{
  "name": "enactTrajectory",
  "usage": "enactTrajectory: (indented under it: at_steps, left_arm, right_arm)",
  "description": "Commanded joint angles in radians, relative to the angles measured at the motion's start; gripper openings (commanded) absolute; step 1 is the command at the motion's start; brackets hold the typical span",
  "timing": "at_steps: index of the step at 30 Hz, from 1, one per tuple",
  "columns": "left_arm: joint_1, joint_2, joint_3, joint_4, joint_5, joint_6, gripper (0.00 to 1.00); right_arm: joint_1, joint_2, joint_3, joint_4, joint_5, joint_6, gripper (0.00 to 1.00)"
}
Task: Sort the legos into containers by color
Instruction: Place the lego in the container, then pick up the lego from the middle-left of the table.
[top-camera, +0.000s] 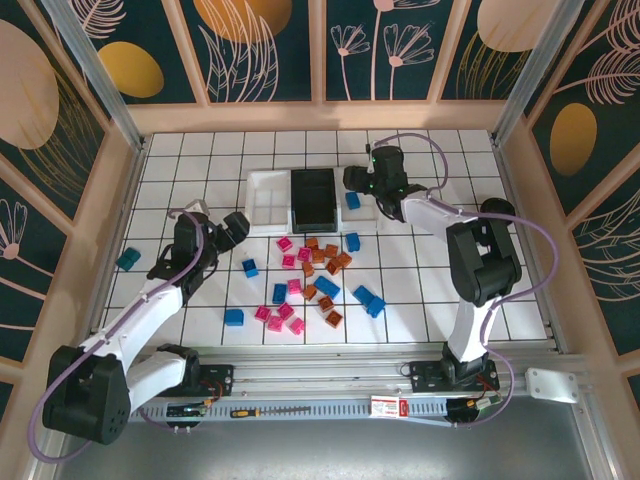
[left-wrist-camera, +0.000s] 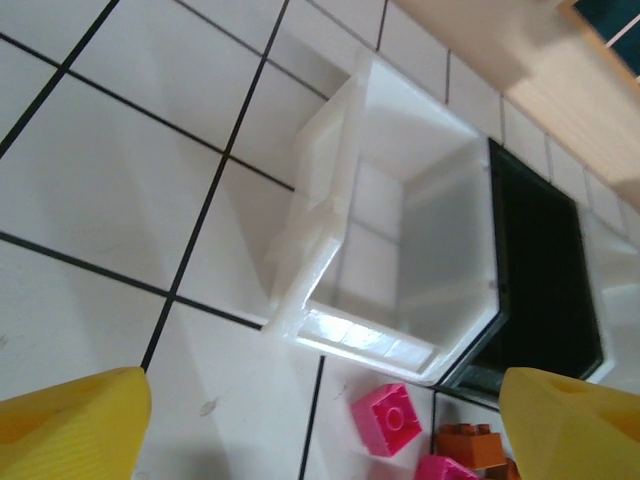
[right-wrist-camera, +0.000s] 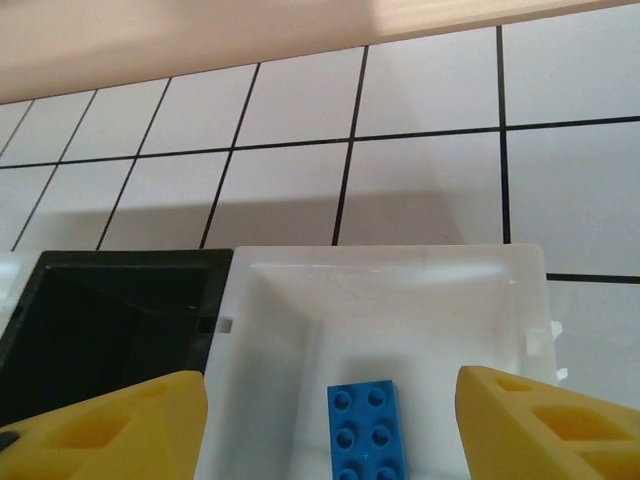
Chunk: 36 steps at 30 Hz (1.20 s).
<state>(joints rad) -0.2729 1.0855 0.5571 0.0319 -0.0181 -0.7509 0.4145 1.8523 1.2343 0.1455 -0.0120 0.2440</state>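
White tiled tabletop (top-camera: 200, 160) is strewn with small pink, orange-brown and blue plastic bricks (top-camera: 310, 275). One blue brick (right-wrist-camera: 366, 430) is seen lying in the right-hand white rectangular tray (right-wrist-camera: 400, 285), beside the black rectangular tray (right-wrist-camera: 100, 320). Over it the right gripper (right-wrist-camera: 325, 425) is spread wide, holding nothing. The left gripper (left-wrist-camera: 320, 435) is likewise wide apart and empty, near the other white tray (left-wrist-camera: 360, 335).

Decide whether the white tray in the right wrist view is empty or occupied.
Occupied: one blue brick lies on the floor of the white tray.
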Motion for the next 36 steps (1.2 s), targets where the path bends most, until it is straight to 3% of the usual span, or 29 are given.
enactTrajectory:
  at_steps: [1, 5, 10, 15, 20, 24, 29, 36]
  left_arm:
    - [-0.076, 0.061, 0.01, -0.058, -0.088, 0.023, 0.88]
    - [-0.209, 0.189, 0.058, -0.125, -0.214, 0.028, 0.87]
    - [-0.243, 0.278, 0.051, -0.16, -0.277, -0.001, 0.81]
    - [-0.245, 0.313, 0.024, -0.119, -0.241, -0.016, 0.72]
    - [-0.248, 0.351, 0.024, -0.097, -0.215, -0.026, 0.53]
    - [-0.267, 0.345, 0.013, -0.098, -0.21, -0.027, 0.49]
    - [-0.302, 0.349, 0.013, -0.113, -0.202, -0.037, 0.28]
    - [-0.373, 0.378, 0.214, -0.11, -0.139, -0.013, 0.15]
  right_arm:
    - [0.019, -0.096, -0.063, 0.044, -0.018, 0.012, 0.67]
    - [0.03, -0.186, -0.176, 0.074, -0.005, 0.024, 0.67]
    - [0.032, -0.287, -0.305, 0.104, 0.0, 0.042, 0.68]
    - [0.033, -0.348, -0.387, 0.124, -0.007, 0.067, 0.68]
    - [0.037, -0.387, -0.443, 0.129, 0.005, 0.081, 0.68]
    - [0.037, -0.429, -0.486, 0.132, 0.023, 0.083, 0.68]
    - [0.037, -0.478, -0.551, 0.145, 0.07, 0.105, 0.68]
    - [0.036, -0.595, -0.697, 0.172, 0.131, 0.164, 0.68]
